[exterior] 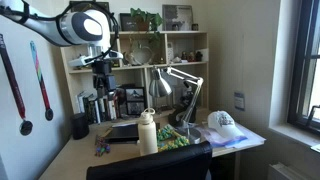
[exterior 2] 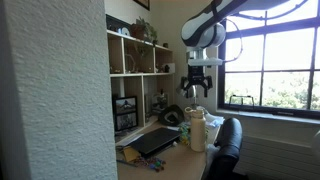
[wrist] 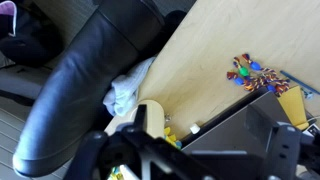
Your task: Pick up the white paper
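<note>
I can make out the white paper in an exterior view. My gripper point(exterior: 103, 66) hangs high above the desk in front of the shelves, open and empty; it also shows in an exterior view point(exterior 2: 197, 88). In the wrist view its dark, blurred fingers point(wrist: 190, 165) frame the bottom edge. Far below them are the white bottle's top point(wrist: 150, 120) and a dark laptop point(wrist: 250, 130).
On the wooden desk point(exterior: 75, 155) stand the white bottle point(exterior: 148, 133), the laptop point(exterior: 122, 132), a colourful item point(wrist: 255, 75), a white cap point(exterior: 222, 122) on pale papers point(exterior: 240, 140), and a desk lamp point(exterior: 180, 80). A black chair point(wrist: 90, 90) stands at the desk's front. The shelves point(exterior: 140, 50) are behind.
</note>
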Available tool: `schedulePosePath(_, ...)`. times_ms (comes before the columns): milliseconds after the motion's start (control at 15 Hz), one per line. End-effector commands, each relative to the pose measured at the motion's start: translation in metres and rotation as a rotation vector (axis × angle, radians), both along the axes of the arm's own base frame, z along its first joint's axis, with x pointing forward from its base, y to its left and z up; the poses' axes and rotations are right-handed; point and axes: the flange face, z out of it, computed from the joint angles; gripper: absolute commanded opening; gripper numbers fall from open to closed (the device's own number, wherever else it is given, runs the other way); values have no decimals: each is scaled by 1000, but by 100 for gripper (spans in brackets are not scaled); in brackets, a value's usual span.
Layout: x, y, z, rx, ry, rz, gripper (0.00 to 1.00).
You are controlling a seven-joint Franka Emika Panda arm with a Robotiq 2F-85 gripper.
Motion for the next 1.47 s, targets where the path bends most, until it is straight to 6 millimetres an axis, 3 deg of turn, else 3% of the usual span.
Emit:
schedulePosePath(0, 0, 0, 1, 0, 1, 0, 100)
schedulePosePath(200, 41, 9, -18, 13, -38, 2, 100)
schedulePosePath(467, 107, 53, -60, 55, -98, 50, 100)
schedulePosePath(733, 167, 111, -113, 151, -117, 114, 100)
schedulePosePath(1133, 230, 209, -198, 243, -162, 140, 100)
schedulePosePath(1400, 260, 245, -252, 300, -214, 118, 100)
